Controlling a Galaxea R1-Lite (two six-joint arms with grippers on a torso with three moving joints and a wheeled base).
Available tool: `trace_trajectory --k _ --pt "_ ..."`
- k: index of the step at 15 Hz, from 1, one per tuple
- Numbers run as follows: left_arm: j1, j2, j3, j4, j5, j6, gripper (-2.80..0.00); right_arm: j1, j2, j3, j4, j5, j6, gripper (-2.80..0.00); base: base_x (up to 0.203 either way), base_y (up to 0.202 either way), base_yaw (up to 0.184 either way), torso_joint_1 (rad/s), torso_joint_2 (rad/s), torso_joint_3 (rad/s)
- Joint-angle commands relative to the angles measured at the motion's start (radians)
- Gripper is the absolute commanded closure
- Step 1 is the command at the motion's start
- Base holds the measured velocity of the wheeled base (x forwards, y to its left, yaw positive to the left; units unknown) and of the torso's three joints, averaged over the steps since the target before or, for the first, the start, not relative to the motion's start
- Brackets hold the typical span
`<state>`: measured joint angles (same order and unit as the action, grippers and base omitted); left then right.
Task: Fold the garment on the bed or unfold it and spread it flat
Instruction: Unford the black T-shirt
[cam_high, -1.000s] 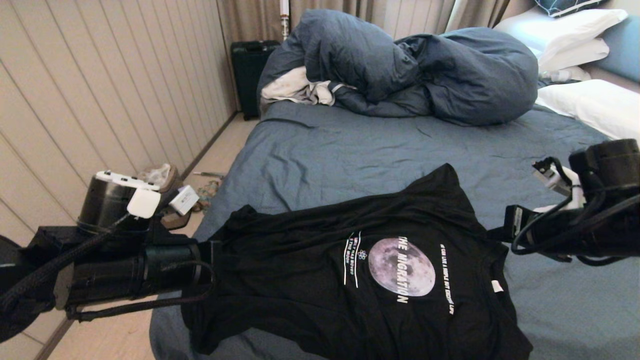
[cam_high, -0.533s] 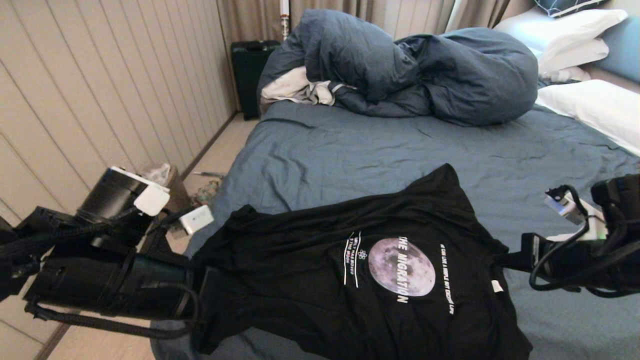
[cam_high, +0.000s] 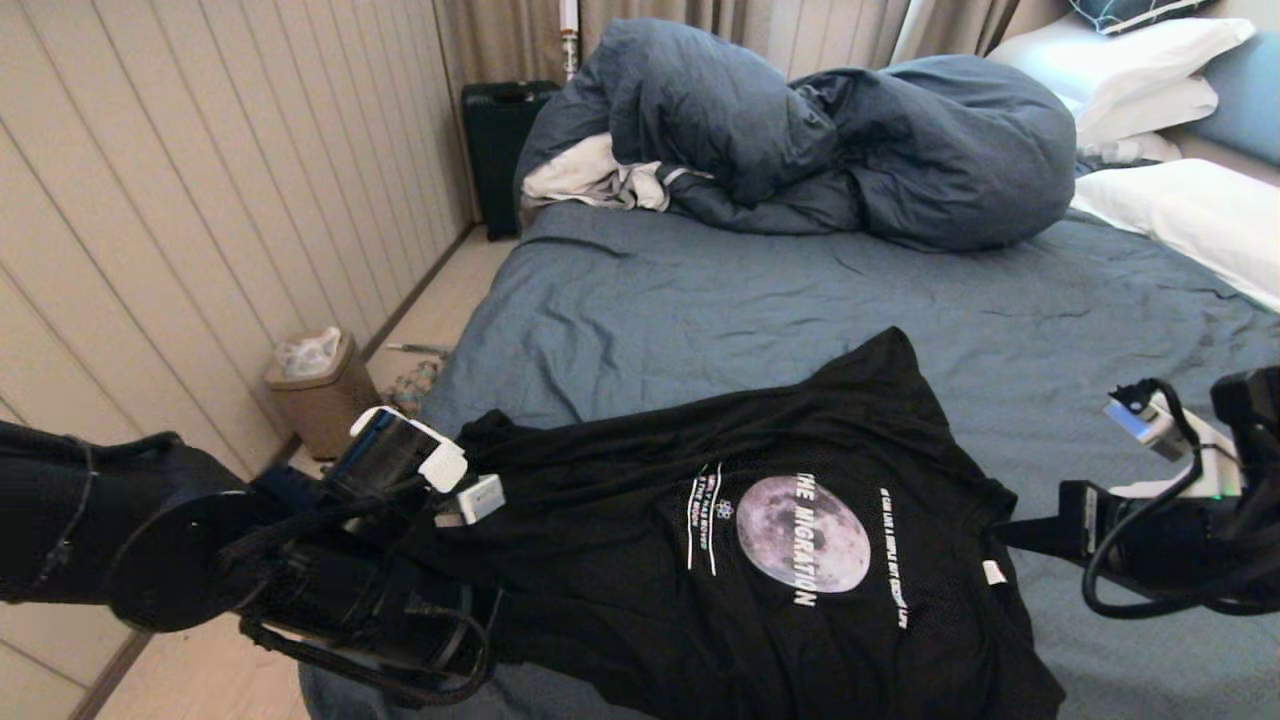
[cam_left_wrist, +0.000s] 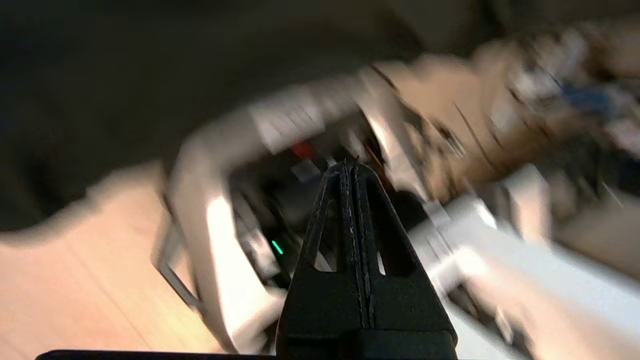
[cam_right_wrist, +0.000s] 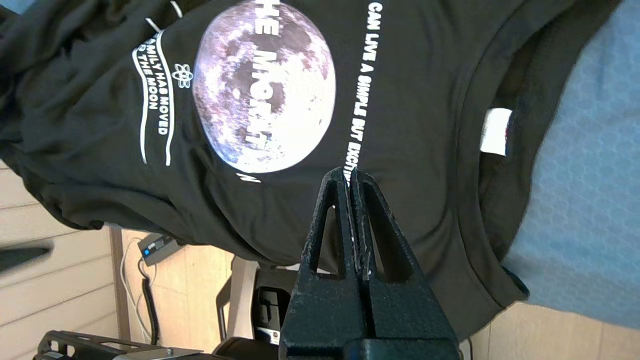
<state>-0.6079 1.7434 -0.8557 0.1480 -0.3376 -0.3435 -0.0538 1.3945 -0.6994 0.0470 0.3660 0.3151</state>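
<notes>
The garment (cam_high: 640, 560), a black T-shirt with a grey moon print (cam_high: 803, 533), lies spread chest-up on the near part of the bed (cam_high: 700, 300), its lower edge hanging over the bed's front. My right gripper (cam_high: 1002, 530) is shut and empty beside the collar. In the right wrist view it (cam_right_wrist: 350, 172) points over the garment (cam_right_wrist: 240, 200) near the white lettering, holding nothing. My left arm (cam_high: 300, 580) reaches low at the shirt's hem side. In the left wrist view my left gripper (cam_left_wrist: 350, 165) is shut and empty, aimed at a blurred floor and robot base.
A bulky dark-blue duvet (cam_high: 800, 140) and a white cloth (cam_high: 590, 175) lie at the far end of the bed, white pillows (cam_high: 1190, 210) at the right. A black suitcase (cam_high: 495, 140) and a waste bin (cam_high: 320, 390) stand on the floor by the left wall.
Only the left arm has come down. The left arm swung low and in towards the shirt's hem side; the right arm moved level towards the front, beside the collar. The garment has not moved.
</notes>
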Motion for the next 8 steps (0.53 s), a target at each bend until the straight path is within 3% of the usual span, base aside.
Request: trace_trajectory --k 1,4,8 --pt "0.0 0.081 0.001 -0.048 0.04 -0.005 0.0 0.002 0.005 0.001 -0.002 0.002 0.001 0.0 0.0 0.0 0.0 0.0 0.0 0.0" --pt "0.038 0.135 0.001 -0.126 0.096 -0.021 0.0 0.003 0.023 0.003 -0.003 0.019 -0.001 0.0 0.0 0.0 0.0 0.0 0.0 0.0" --pt "0.049 0.186 -0.008 -0.151 0.101 -0.02 0.0 0.005 0.023 0.013 -0.005 0.029 -0.003 0.0 0.0 0.0 0.0 0.0 0.0 0.0"
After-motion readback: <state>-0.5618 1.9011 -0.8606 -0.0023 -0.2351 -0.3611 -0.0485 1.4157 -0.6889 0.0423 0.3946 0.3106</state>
